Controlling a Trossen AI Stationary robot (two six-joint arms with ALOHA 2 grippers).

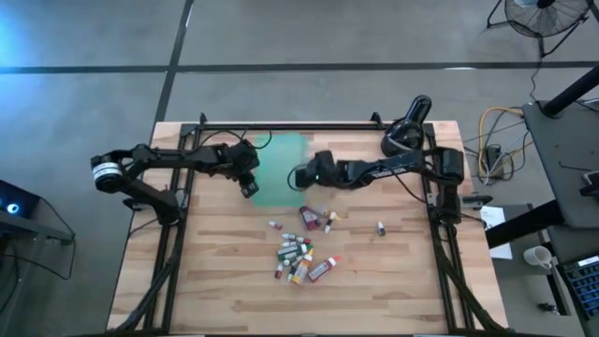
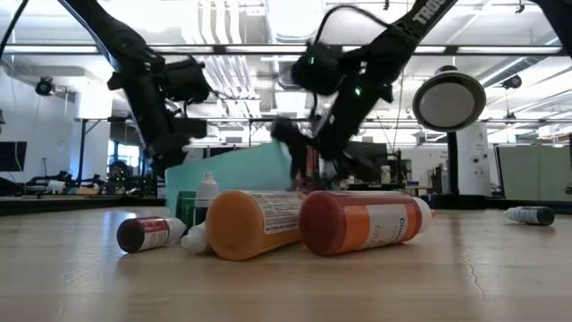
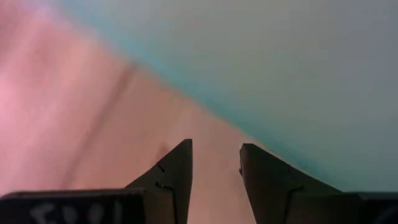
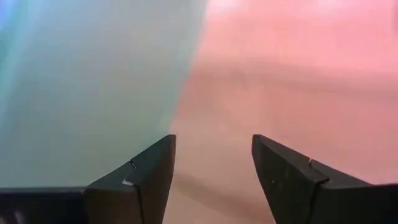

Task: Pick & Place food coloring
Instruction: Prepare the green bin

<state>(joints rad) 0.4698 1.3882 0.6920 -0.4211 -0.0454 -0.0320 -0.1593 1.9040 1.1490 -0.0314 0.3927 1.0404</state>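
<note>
Teal tray (image 1: 279,168): empty. Food coloring bottles (image 1: 301,251): scattered on table (image 1: 215,281). Left gripper (image 1: 249,186), right gripper (image 1: 301,175): beside tray, parted, empty.

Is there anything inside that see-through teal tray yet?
No bottles show in the teal tray; the food coloring lies on the table. The left gripper and right gripper cover its edges.

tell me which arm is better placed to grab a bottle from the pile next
Probably the right: its open, empty gripper sits at the teal tray edge, closer to the bottle pile than the left gripper.
</note>
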